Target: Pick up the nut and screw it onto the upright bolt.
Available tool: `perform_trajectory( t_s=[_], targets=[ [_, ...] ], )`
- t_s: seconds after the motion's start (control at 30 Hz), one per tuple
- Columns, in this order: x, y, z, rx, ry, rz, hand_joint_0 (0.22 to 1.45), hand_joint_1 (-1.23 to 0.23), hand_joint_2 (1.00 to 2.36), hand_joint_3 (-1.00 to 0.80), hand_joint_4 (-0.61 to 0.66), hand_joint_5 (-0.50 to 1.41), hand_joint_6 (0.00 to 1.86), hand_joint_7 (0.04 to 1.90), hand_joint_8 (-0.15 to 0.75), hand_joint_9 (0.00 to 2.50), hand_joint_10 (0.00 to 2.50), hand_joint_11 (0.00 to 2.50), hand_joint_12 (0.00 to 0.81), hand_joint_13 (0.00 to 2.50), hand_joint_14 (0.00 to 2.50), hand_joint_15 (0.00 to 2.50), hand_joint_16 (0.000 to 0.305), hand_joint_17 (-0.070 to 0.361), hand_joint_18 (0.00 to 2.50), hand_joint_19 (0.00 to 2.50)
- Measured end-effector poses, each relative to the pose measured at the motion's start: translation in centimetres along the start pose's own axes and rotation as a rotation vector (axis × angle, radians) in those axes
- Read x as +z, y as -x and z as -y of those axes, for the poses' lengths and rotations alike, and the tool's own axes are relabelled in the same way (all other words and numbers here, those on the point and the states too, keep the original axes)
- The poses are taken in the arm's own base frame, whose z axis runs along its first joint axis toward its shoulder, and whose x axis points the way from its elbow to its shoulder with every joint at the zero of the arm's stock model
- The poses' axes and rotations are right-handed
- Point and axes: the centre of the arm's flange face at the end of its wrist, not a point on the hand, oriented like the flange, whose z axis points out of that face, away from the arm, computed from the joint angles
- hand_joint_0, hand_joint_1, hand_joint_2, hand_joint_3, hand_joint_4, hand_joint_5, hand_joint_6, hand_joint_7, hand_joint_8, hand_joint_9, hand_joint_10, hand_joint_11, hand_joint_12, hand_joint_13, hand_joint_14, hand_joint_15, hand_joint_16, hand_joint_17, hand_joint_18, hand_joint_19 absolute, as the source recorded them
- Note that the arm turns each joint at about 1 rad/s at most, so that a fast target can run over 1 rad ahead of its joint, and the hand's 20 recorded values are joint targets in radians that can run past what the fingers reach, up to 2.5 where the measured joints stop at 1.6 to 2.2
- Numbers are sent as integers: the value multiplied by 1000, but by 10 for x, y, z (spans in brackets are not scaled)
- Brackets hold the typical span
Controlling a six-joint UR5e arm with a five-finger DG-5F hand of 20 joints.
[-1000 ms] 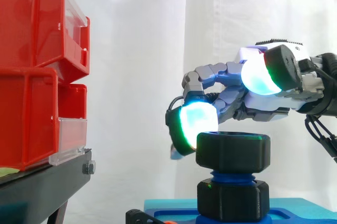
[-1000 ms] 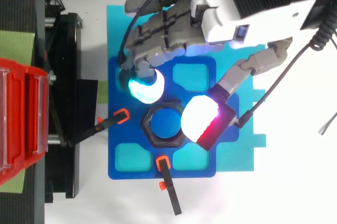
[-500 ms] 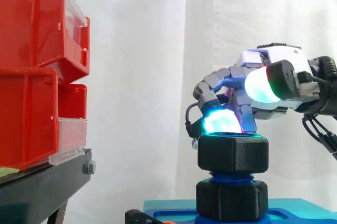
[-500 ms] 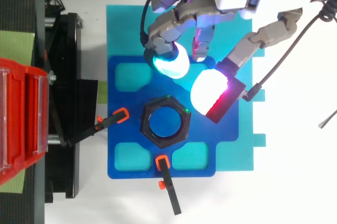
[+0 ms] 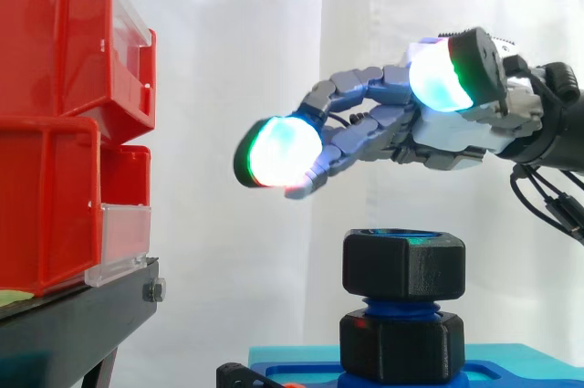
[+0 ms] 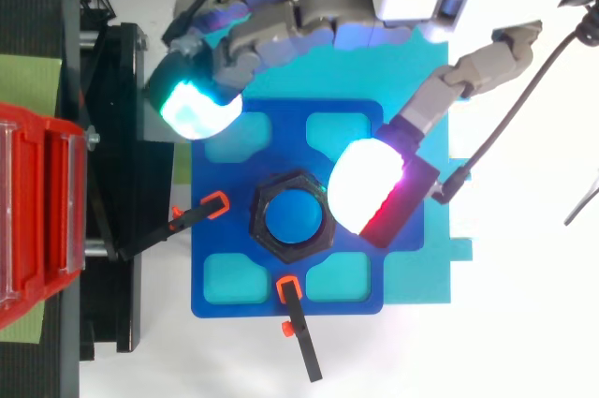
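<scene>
A white curtain (image 5: 228,50) hangs as the backdrop across the whole side view. At the left, red bins (image 5: 55,114) are stacked on a black stand (image 5: 73,324), with clear plastic fronts facing the work.

From above, the work rests on a white tabletop (image 6: 524,323). On it lies a teal mat (image 6: 416,281), and on the mat a blue plate (image 6: 225,229) with lighter rectangular recesses near its corners. Two black clamps with orange tips (image 6: 215,203) reach onto the plate, one from the left edge and one from the lower edge.

The black hexagonal nut (image 5: 404,265) sits on the upright blue bolt (image 5: 401,304) at the middle of the plate. A band of blue thread shows beneath it, above a second black hexagonal collar (image 5: 401,347) at the bolt's base. In the top view the bolt's blue end shows inside the nut's ring.

The robot hand (image 5: 456,137) hovers above the nut, clear of it, entering from the right. Its fingers are stretched out and spread apart, holding nothing. One glowing cyan-green fingertip (image 5: 278,152) reaches left toward the bins. The thumb pad (image 6: 365,187) glows white and magenta just beside the nut's right edge as seen from above.
</scene>
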Motion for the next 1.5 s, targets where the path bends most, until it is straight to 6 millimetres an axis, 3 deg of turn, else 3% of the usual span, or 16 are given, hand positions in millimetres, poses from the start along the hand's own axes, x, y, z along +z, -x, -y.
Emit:
perform_trajectory(
  t_s=[0.23,0.6,1.5],
  targets=[
    [13,-16,-15,7,27,-3,451,-195,1000,-500,89,-210,501,575,167,324,0,0,270,167,0,0,33,73,0,0],
    [21,-44,-21,37,11,-9,451,-192,1000,-500,112,-199,501,583,173,325,0,0,272,170,0,0,33,73,0,0],
    [10,-51,-16,65,-30,-80,481,-227,1000,-500,188,-150,502,770,207,444,0,0,253,295,0,0,26,58,0,0]
  ],
)
